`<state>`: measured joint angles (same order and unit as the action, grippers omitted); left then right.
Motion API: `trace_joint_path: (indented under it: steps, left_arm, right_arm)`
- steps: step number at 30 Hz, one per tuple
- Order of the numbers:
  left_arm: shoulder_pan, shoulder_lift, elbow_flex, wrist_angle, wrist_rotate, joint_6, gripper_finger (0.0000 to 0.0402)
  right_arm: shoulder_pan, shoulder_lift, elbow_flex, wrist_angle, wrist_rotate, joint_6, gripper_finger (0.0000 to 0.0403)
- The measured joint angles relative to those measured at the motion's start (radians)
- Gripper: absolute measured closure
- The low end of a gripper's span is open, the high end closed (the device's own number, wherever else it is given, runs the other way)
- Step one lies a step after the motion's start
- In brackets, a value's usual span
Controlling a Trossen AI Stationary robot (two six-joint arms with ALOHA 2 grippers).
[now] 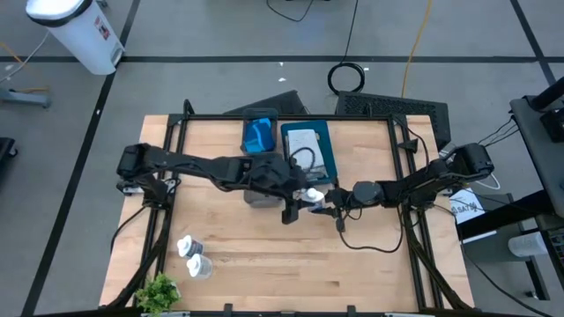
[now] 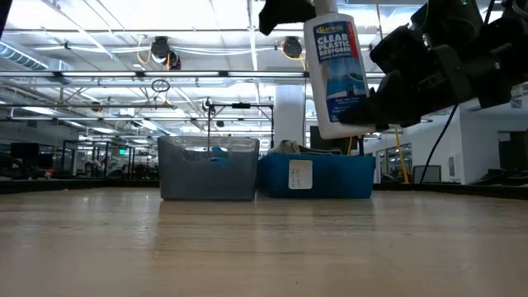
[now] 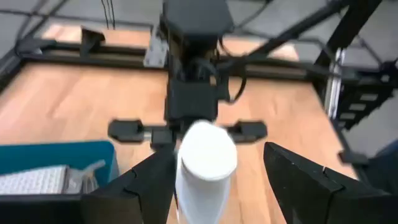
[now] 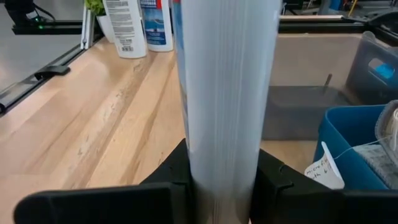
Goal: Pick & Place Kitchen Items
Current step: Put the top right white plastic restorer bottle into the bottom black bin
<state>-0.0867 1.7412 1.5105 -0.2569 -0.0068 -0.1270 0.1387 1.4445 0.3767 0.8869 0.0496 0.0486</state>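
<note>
Bottle [image 4: 227, 93] mid-air at table centre, near the trays [image 1: 317, 141]: we see the right gripper [image 1: 333, 208] clamped low on it, left gripper [image 3: 211, 174] spread around its cap. Low hold; bottle may tip.

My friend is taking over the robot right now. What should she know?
Right gripper: jaws shut on a white bottle, held upright in the air near the trays.
Left gripper: jaws open on either side of that bottle's top, not gripping.
Two more white bottles stand near the plant.
Grey tray holds blue items; teal tray holds a pale item.
Left: place the held bottle, then the other two.
</note>
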Motion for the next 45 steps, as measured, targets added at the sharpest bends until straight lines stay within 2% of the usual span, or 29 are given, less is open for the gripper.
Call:
trace_joint_path:
  steps: [11, 15, 20, 25, 28, 33, 38, 42, 45]
  left_arm:
    - [0.001, 0.020, 0.011, -0.007, -0.003, 0.063, 0.0161]
    - [0.001, 0.020, 0.011, 0.003, -0.001, 0.081, 0.0200]
    - [0.003, 0.020, 0.011, -0.001, 0.001, 0.061, 0.0282]
    - [0.002, 0.018, 0.011, -0.003, -0.018, 0.058, 0.0286]
    - [-0.007, -0.015, 0.008, -0.044, -0.061, 0.073, 0.0286]
    - [-0.010, -0.105, 0.006, -0.122, -0.141, 0.063, 0.0286]
    - [-0.007, -0.186, 0.008, -0.259, -0.289, 0.059, 0.0286]
    - [0.000, -0.233, 0.008, -0.383, -0.328, 0.050, 0.0286]
    - [0.029, -0.258, -0.005, -0.414, -0.338, 0.041, 0.0286]
  right_arm:
    - [0.000, 0.000, 0.000, -0.011, 0.001, 0.000, 0.0330]
    - [0.000, 0.000, 0.000, -0.015, 0.001, 0.000, 0.0333]
    - [0.001, 0.000, 0.000, -0.015, -0.001, 0.004, 0.0328]
    - [0.001, 0.000, 0.000, -0.015, 0.000, -0.010, 0.0322]
    - [0.000, -0.001, 0.000, -0.004, 0.007, -0.007, 0.0296]
    - [-0.001, -0.004, 0.003, -0.003, 0.023, 0.061, 0.0219]
    - [0.001, -0.037, 0.000, -0.039, -0.006, 0.071, 0.0149]
    - [0.001, -0.092, 0.000, -0.087, -0.007, 0.069, 0.0116]
    - [0.000, -0.146, 0.000, -0.104, -0.018, 0.071, 0.0104]
